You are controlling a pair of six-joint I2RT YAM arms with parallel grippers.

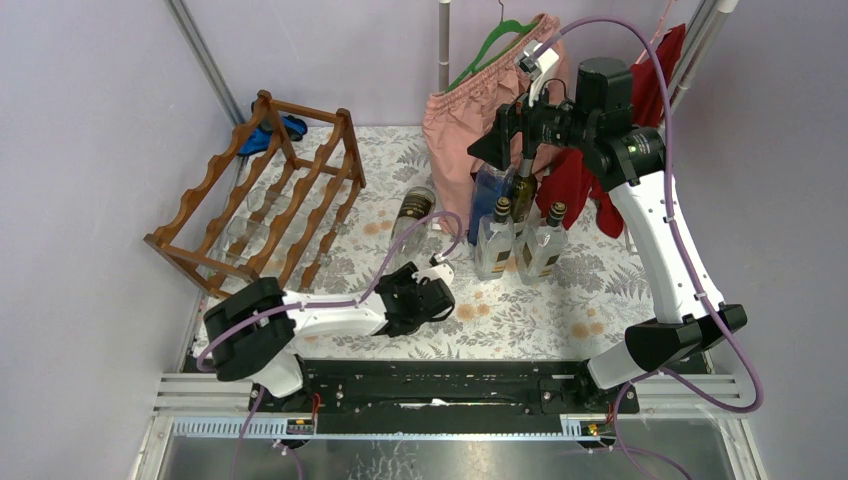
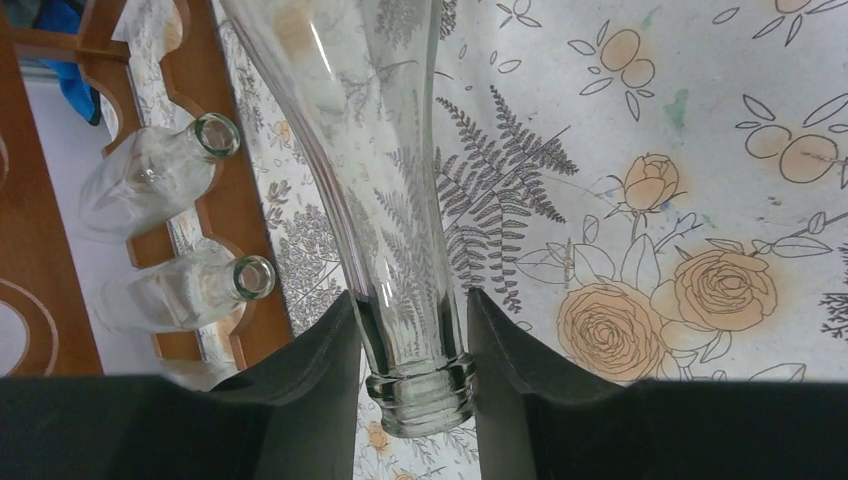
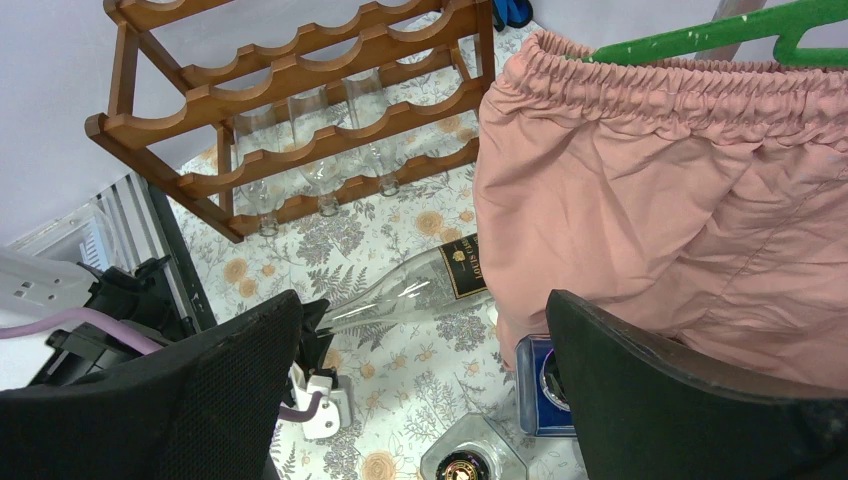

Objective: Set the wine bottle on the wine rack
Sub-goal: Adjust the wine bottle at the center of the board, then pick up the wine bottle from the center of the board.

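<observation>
On the surface, bottle [image 1: 413,212]: clear glass with a dark label, is lying on its side between the rack and the shorts. Its base is pointing to the far side and its neck back towards the arms. It is not on the rack.
Left pincer [image 2: 411,300]: is squeezing the bottle's neck just above the lip, with one black finger [image 2: 320,350] pressing on each side and the jaws standing narrow.
Rack [image 1: 262,205]: reddish wood with scalloped rails, is standing at the far left, apart from the bottle.
Rack bottles [image 3: 322,170]: three of clear glass, are lying in a lower tier with their mouths facing out.
Right pincer [image 3: 425,305]: is hanging above the standing bottles with its jaws spread wide, gripping nothing.
Standing bottles [image 1: 497,240]: are clustering upright to the right of the lying bottle.
Shorts [image 1: 470,105]: pink, are hanging from a green hanger [image 1: 495,40] at the back.
Blue bottle: is sitting under the shorts' hem, beside the standing bottles.
</observation>
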